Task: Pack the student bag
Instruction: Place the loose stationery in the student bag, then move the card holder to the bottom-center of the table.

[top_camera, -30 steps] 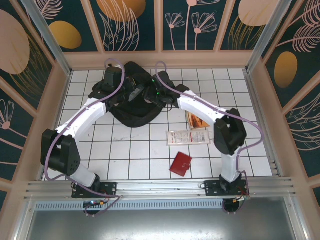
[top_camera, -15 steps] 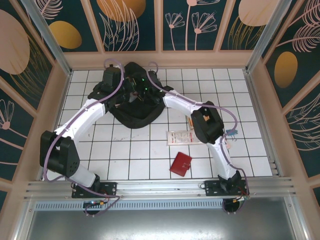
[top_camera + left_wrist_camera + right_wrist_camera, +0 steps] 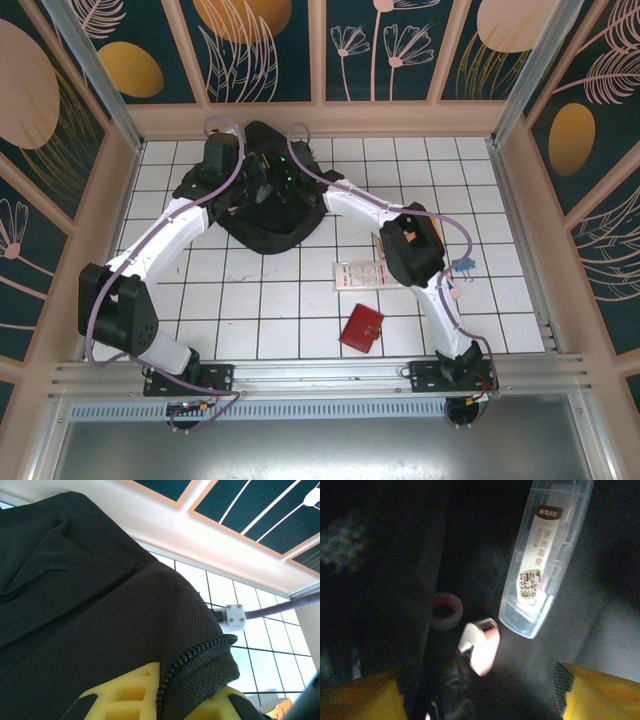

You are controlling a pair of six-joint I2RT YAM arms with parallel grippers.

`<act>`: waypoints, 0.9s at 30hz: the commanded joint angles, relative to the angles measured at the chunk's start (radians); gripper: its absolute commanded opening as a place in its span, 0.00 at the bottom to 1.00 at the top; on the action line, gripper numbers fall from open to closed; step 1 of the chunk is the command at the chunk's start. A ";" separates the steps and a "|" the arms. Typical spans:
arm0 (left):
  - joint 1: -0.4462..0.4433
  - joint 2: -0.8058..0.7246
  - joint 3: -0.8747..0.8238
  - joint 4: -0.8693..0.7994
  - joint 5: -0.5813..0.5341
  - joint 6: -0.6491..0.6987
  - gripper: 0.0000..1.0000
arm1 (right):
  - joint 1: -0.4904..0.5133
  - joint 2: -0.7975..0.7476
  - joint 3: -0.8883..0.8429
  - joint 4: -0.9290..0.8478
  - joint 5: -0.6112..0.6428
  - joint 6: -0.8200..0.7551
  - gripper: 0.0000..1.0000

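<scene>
Overhead view of a white tiled table (image 3: 260, 310). Nearest the arm bases lies a red wallet (image 3: 362, 328), and just beyond it a white leaflet (image 3: 360, 273), neither packed yet. Farther back, left of centre near the far wall, sits the student bag (image 3: 268, 232), a black backpack with both arms reaching into its top.

The left gripper (image 3: 185, 697) pinches the bag's zipper edge between its yellow pads, holding the mouth up. Over the last second the right arm has folded its elbow toward the middle and pushed deeper into the bag. The right gripper (image 3: 480, 700) has spread its jaws wide, and nothing sits between them.

Inside the bag, just beyond the right gripper, a clear plastic case (image 3: 545, 560) rests on the dark lining, near a small white object (image 3: 481, 647) and a tape roll (image 3: 444, 611). The small white object looks freshly let go, so one more item seems packed.
</scene>
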 commanded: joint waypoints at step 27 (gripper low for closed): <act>0.004 -0.010 0.003 0.035 0.030 -0.025 0.00 | 0.147 -1.207 -1.053 -0.642 0.095 0.006 0.77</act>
